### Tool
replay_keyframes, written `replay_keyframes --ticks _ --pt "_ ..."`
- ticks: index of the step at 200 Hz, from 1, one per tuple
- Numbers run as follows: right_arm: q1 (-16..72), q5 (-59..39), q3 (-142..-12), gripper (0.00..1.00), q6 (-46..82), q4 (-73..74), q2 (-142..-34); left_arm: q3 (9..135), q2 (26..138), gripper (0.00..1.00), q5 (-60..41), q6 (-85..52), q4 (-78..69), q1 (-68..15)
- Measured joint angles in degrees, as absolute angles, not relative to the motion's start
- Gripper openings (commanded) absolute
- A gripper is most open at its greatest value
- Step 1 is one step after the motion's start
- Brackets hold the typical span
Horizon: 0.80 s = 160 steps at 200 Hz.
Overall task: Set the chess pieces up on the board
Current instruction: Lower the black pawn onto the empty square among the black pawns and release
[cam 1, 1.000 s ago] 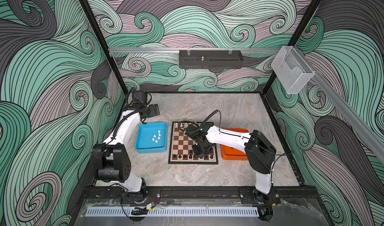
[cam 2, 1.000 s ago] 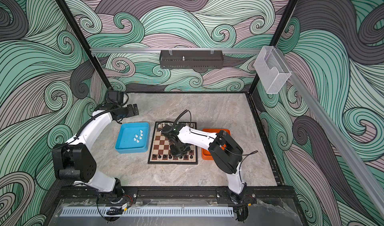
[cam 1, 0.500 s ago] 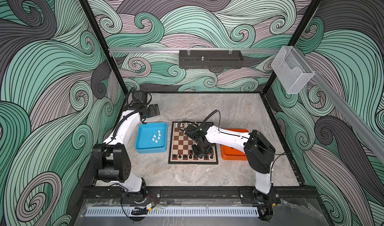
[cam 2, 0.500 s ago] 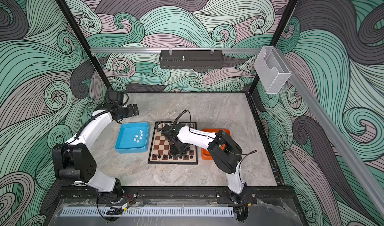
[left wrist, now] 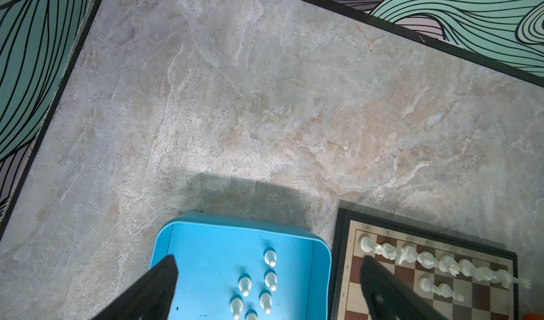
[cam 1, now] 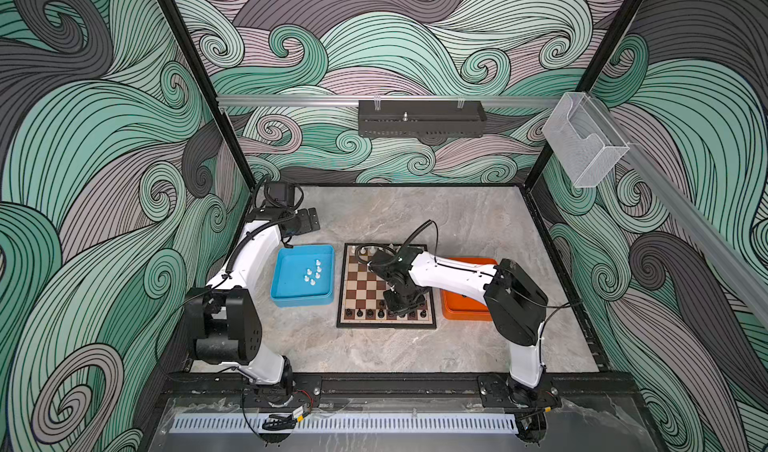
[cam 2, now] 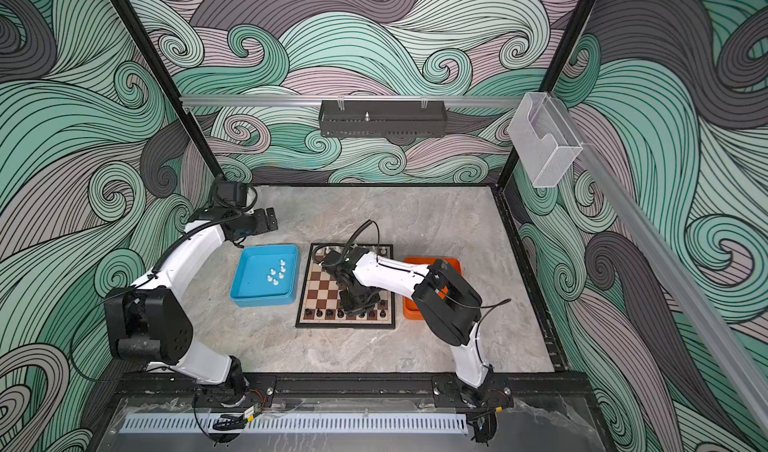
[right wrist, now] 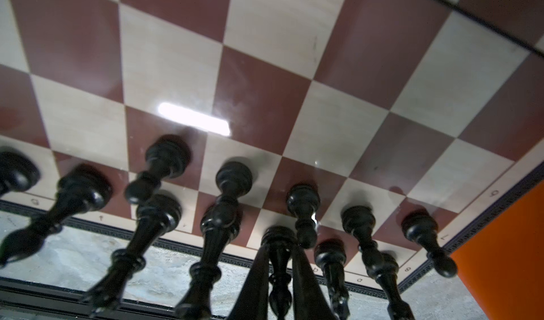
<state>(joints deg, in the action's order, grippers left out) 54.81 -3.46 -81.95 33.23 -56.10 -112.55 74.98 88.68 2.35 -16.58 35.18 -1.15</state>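
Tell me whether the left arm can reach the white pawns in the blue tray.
Probably yes: the left gripper hangs open just beyond the blue tray, the white pawns sit uncovered, nothing between.

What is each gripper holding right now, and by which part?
The right gripper is shut on a black chess piece, pinching its stem while its base stands on the board. The left gripper is open and holds nothing.

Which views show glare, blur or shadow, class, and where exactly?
Right wrist view: a bright glare bar on the board; the black pieces near the lens look stretched and soft. Left wrist view: a broad shadow on the table beside the blue tray; white pieces washed out.
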Motion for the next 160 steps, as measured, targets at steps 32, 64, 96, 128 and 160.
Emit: replay_keyframes --ticks 32,64,96,128,160 --pt "54.81 -3.42 -81.95 0.21 33.23 -56.12 -112.55 74.98 88.73 0.99 2.33 -16.6 35.18 -1.15" --pt "54.81 -3.38 -82.08 0.22 33.23 -56.12 -112.53 74.98 88.75 0.98 2.33 -16.6 35.16 -1.15" --pt "54.81 -3.01 -82.21 0.23 33.23 -56.14 -112.53 74.98 88.75 0.99 2.31 -16.6 35.16 -1.15" --pt "54.81 -2.87 -82.26 0.23 33.23 -56.18 -112.53 74.98 88.75 0.99 2.31 -16.62 35.16 -1.15" --pt "54.78 -2.59 -82.54 0.24 33.26 -56.49 -112.51 74.98 88.75 0.98 2.31 -16.62 35.16 -1.15"
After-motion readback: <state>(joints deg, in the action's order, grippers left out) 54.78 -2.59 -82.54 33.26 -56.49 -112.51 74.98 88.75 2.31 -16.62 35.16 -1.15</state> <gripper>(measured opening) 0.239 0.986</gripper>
